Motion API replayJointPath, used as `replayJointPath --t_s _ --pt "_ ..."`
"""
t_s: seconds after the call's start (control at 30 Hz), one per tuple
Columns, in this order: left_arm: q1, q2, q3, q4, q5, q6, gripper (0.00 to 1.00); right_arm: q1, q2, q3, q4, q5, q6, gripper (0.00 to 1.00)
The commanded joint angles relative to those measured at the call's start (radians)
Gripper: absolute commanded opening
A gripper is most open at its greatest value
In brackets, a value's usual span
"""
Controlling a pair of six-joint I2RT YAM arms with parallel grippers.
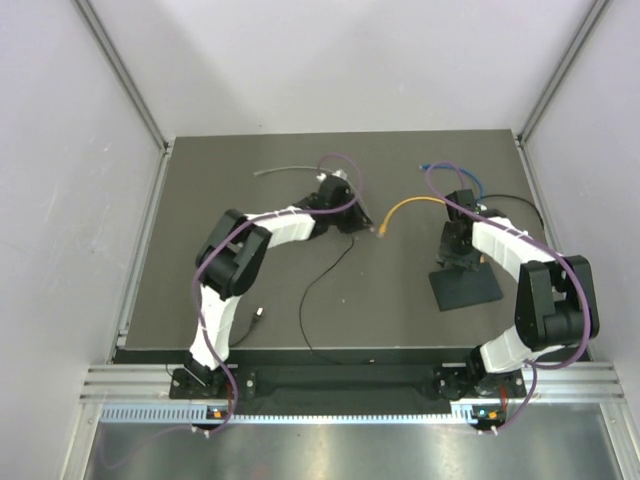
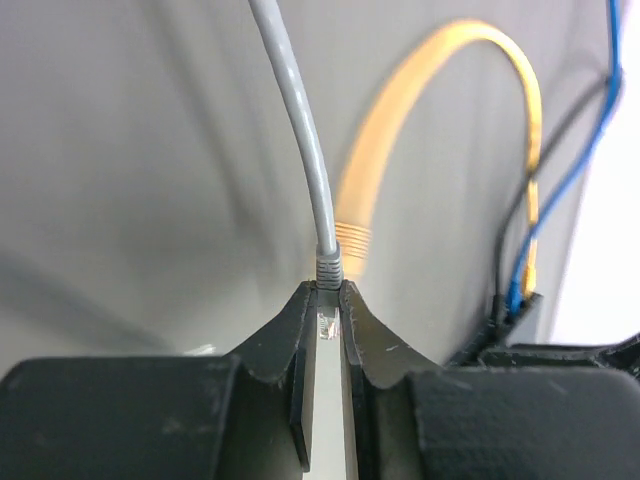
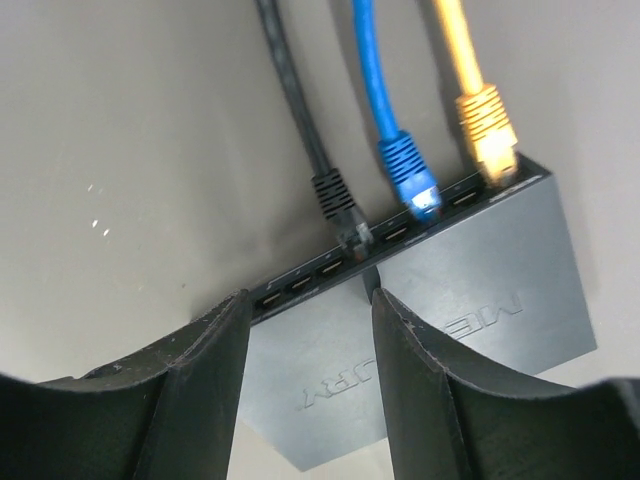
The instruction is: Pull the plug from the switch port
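The left claw was pressed together on the grey plug, which jutted just past its tips. The right claw stood spread above the black switch box, with the row of ports between its fingertips.

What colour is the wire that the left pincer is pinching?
Grey. The wire shows best in the left wrist view, clamped in the left pincer.

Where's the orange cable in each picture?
Top external: orange cable arcs mid-table, between the arms.
Left wrist: orange cable blurry, upper right, behind the grey cable.
Right wrist: orange cable top right, plugged into the switch box.
Shared landmark: the blue cable beside it.
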Motion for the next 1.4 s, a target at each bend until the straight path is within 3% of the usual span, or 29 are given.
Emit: replayJointPath --t_s 0.0,0.13,0.37,0.43,0.5,0.7,0.9,1.17,1.37 --pt "0.067 -0.106 0.061 -0.244 0.014 0.147 0.0 0.003 -0.013 0.022 -0.057 -0.122 -0.003 0.52" --pt "0.111 -0.079 0.162 -0.499 0.071 0.229 0.0 0.003 -0.039 0.031 -0.082 -0.148 -0.006 0.52" --pt "0.162 -0.019 0.222 -0.62 0.18 0.281 0.02 -0.009 -0.063 0.054 -0.102 -0.155 -0.026 0.52" --pt "0.162 -0.02 0.221 -0.628 0.173 0.286 0.08 -0.02 -0.074 0.06 -0.108 -0.156 -0.029 0.52" --pt "0.162 -0.033 0.204 -0.629 0.173 0.275 0.25 -0.028 -0.083 0.071 -0.109 -0.158 -0.032 0.52" --pt "0.159 -0.111 0.148 -0.589 0.15 0.25 0.5 -0.095 -0.082 0.103 -0.122 -0.15 -0.074 0.53" --pt "0.137 -0.16 0.196 -0.582 0.211 0.218 0.51 -0.188 -0.036 0.17 -0.115 -0.162 -0.129 0.53" --pt "0.073 -0.172 0.211 -0.447 0.378 0.143 0.49 -0.186 0.067 0.244 -0.053 -0.21 -0.151 0.48" --pt "0.065 -0.148 0.231 -0.387 0.498 0.171 0.49 -0.169 0.079 0.178 -0.02 -0.208 -0.164 0.45"
